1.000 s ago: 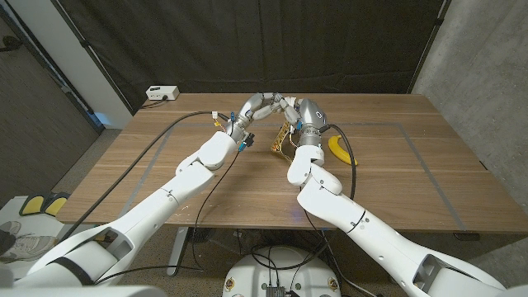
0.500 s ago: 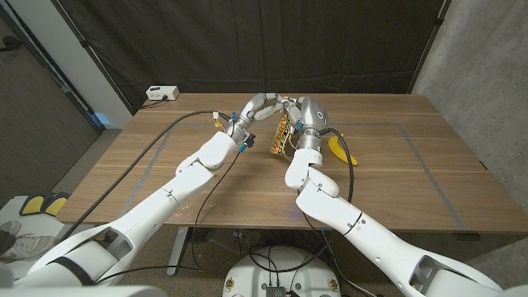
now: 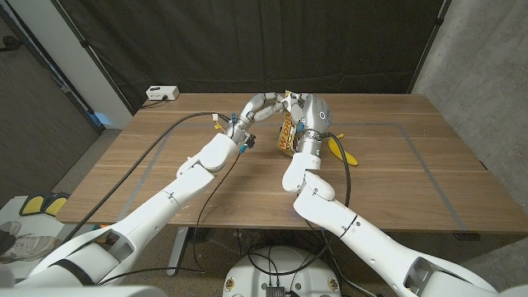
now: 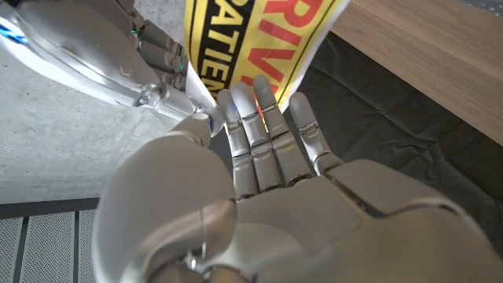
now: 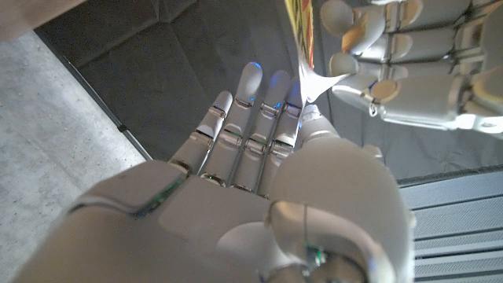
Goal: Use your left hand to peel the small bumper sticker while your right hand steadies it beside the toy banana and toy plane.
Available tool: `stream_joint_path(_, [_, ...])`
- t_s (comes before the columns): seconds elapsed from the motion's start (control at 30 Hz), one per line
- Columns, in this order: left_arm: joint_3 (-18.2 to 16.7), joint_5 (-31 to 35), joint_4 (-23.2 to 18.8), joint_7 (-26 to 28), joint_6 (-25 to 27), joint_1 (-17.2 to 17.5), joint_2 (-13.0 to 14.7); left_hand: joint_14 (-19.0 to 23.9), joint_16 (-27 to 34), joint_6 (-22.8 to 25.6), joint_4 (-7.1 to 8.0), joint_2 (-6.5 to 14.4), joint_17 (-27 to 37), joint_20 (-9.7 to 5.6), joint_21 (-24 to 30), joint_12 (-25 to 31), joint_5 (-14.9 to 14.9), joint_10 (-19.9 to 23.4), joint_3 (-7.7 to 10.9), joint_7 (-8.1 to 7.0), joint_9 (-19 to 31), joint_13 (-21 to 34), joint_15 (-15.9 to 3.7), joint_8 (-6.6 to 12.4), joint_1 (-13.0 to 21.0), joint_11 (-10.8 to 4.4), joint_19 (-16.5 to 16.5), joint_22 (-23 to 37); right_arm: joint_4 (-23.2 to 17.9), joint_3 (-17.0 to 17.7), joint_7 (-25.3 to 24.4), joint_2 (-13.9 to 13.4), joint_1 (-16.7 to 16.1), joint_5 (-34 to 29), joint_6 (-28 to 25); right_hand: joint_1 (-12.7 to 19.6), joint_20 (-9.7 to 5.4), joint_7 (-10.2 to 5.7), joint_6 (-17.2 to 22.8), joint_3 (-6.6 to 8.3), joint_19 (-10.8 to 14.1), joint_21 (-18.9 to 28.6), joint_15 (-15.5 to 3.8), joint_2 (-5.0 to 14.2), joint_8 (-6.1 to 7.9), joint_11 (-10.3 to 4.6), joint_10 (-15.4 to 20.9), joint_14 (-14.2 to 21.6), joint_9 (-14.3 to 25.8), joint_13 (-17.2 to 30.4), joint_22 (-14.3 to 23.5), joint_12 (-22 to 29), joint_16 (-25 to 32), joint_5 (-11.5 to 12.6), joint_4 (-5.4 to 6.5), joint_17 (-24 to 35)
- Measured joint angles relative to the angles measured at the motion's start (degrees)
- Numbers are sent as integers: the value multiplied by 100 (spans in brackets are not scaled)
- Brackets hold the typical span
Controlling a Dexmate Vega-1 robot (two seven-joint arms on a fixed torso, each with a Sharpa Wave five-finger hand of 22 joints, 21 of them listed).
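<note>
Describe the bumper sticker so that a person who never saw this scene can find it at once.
Look at the far middle of the wooden table, where the left hand and the right hand meet. The bumper sticker hangs between them, held above the table. It is yellow with black and red letters, unlike the plain yellow toy banana beside it.

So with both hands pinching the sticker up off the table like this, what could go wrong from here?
1. The sticker hangs in the air between the left hand and right hand, held only at its top edge, so it may slip from either pinch.
2. Both pinches sit close together at one corner, so pulling apart could tear the sticker rather than peel it.
3. If dropped, it could land on the table below.
</note>
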Motion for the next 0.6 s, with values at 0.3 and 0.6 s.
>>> stream_joint_path(0.3, [-77,-63,-13,127,0,115,-48,90,-42,0,23,15,0,20,0,0,64,-1,24,0,104,0,-30,92,-15,-1,20,-26,324,78,-443,139,17,-241,374,-1,-29,-1,-22,56,31,98,-20,-1,154,-41,41,75,229,229,85,169,179,35,56,343])
stream_joint_path(0.6, [-136,-166,-89,241,161,216,-53,202,-64,0,24,22,-7,93,0,0,138,-9,24,0,161,19,-41,147,-23,-8,93,-53,757,544,-604,612,-186,-789,894,-1,-28,9,-30,95,31,208,-22,-2,249,-40,41,118,409,413,164,291,243,57,95,561])
